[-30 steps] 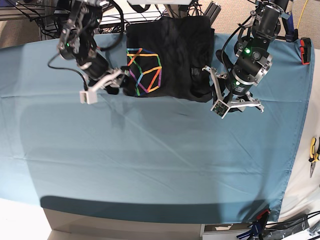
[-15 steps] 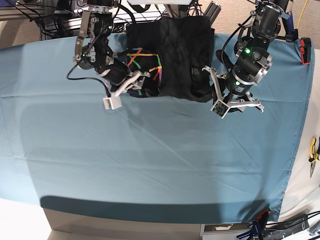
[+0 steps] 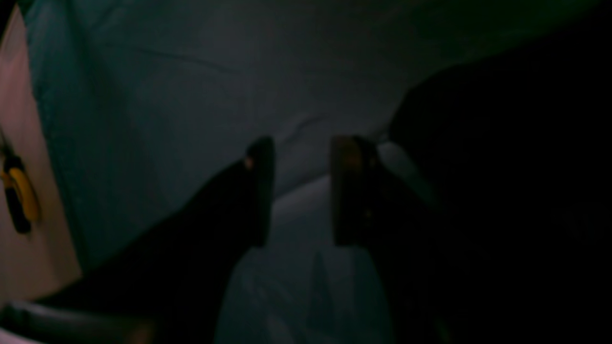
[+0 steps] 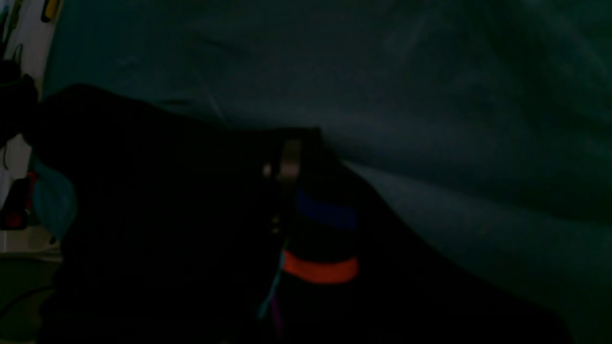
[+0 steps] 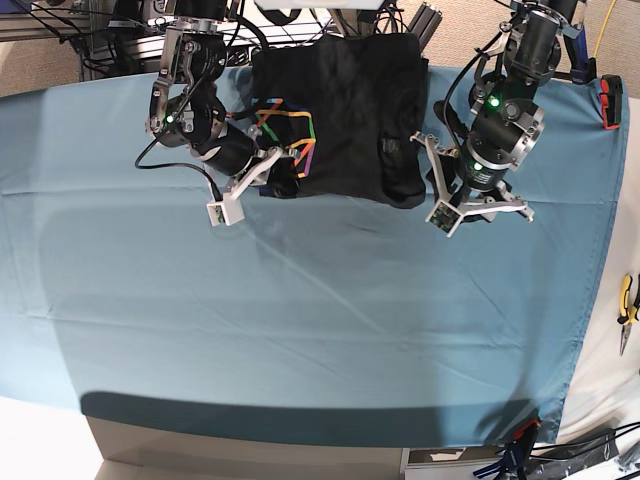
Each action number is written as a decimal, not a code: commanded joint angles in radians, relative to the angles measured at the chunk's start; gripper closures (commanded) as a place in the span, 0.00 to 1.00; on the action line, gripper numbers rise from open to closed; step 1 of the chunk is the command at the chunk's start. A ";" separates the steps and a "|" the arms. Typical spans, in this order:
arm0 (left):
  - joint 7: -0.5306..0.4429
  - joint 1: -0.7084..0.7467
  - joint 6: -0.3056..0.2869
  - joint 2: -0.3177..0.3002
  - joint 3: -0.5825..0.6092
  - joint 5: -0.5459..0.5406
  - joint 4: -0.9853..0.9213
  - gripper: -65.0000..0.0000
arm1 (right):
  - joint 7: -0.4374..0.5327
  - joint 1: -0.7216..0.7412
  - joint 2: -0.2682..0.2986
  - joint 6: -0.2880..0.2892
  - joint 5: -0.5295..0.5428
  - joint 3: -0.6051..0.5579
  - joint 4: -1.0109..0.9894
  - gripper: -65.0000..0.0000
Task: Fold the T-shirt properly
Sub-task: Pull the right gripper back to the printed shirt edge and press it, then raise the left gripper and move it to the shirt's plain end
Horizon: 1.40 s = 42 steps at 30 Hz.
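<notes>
Base view looks straight down from high above the desk (image 5: 300,330), covering both arms. Each wrist view sits close behind its claw, facing forward along the fingers at low height, dark and blurred. All three share the T-shirt (image 5: 350,110) and teal cloth (image 3: 167,71).

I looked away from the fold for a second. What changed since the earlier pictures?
The right gripper shifted a little and closed on the T-shirt, bunching its printed corner. The left gripper stayed open beside the shirt's other edge, barely shifting. The shirt's main body stayed put.
</notes>
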 commanded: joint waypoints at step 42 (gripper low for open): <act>0.008 0.465 -0.250 -0.017 -0.186 -0.812 0.015 0.38 | 0.029 0.014 0.000 0.006 -0.008 -0.002 0.014 1.00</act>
